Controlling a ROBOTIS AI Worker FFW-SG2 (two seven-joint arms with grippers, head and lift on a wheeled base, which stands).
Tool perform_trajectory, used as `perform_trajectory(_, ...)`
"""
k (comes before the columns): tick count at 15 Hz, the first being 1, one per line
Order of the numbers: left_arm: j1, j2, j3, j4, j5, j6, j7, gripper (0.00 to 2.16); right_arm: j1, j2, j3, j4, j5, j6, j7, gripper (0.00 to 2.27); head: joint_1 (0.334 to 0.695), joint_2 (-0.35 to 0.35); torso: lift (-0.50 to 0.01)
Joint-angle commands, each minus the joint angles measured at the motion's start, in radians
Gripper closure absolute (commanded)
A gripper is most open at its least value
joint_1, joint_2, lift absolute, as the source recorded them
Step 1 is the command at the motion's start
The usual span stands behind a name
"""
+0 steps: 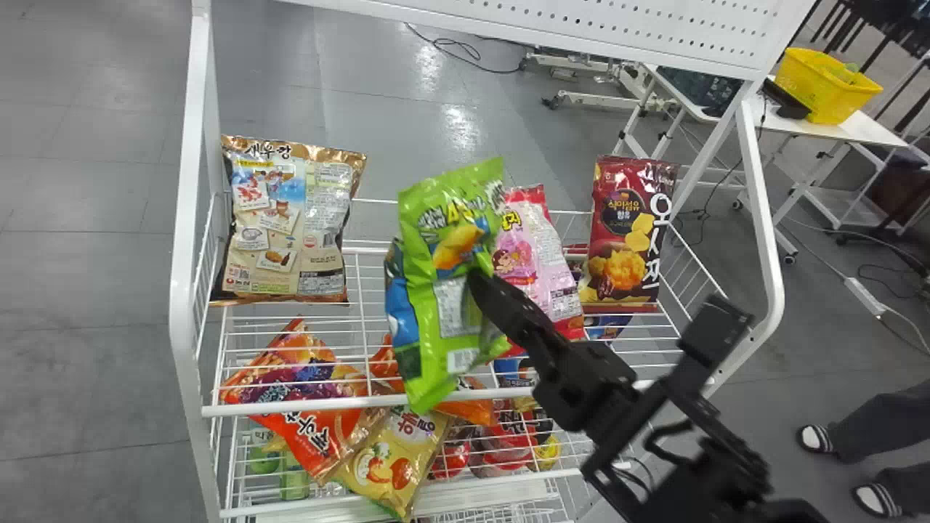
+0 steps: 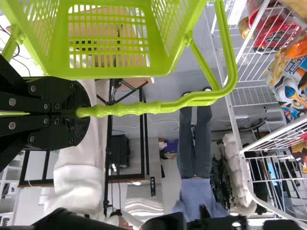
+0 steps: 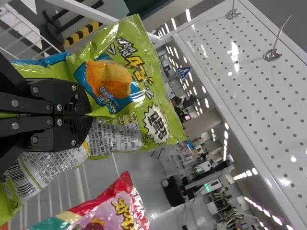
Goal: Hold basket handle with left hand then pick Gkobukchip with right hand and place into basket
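In the head view my right gripper (image 1: pixel 479 287) reaches in from the lower right, clamped on the green Gkobukchip bag (image 1: pixel 436 240), which hangs above the upper wire shelf. The right wrist view has the right gripper (image 3: pixel 91 115) closed on the middle of the Gkobukchip bag (image 3: pixel 108 86), whose film creases around the fingers. In the left wrist view my left gripper (image 2: pixel 81 114) is shut on the lime-green handle (image 2: pixel 144 108) of the basket (image 2: pixel 110 62). The part of the basket in sight shows slatted walls.
A white wire rack (image 1: pixel 305 403) holds a brown snack bag (image 1: pixel 287 225), a pink bag (image 1: pixel 538 261), a dark red bag (image 1: pixel 626 232) and an orange bag (image 1: pixel 312 399) lower down. Its white side frame (image 1: pixel 763 218) rises at the right. A perforated panel (image 3: pixel 254 96) stands behind.
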Motion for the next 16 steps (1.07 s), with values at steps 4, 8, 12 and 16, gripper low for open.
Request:
perform_trajectory(4,0.013,-0.003,-0.007,-0.005,-0.013,0.001,0.0,1.97,0.133,0.008,-0.197,-0.162,-0.137,0.36,0.032,1.65,0.695,-0.35,-0.032)
perform_trajectory(8,0.013,-0.003,0.002,-0.004,-0.014,0.001,0.0,1.97,0.165,0.005,-0.272,-0.177,-0.138,0.639,0.055,1.65,0.695,-0.35,-0.032)
perform_trajectory(12,0.013,-0.003,0.007,0.007,-0.031,0.001,0.0,1.97,0.174,-0.034,-0.329,-0.177,-0.138,0.915,0.055,1.65,0.695,-0.35,-0.032)
perform_trajectory(16,0.022,-0.003,0.008,0.009,-0.036,0.001,0.001,1.97,0.177,-0.068,-0.347,-0.174,-0.134,1.009,0.011,1.65,0.695,-0.35,-0.032)
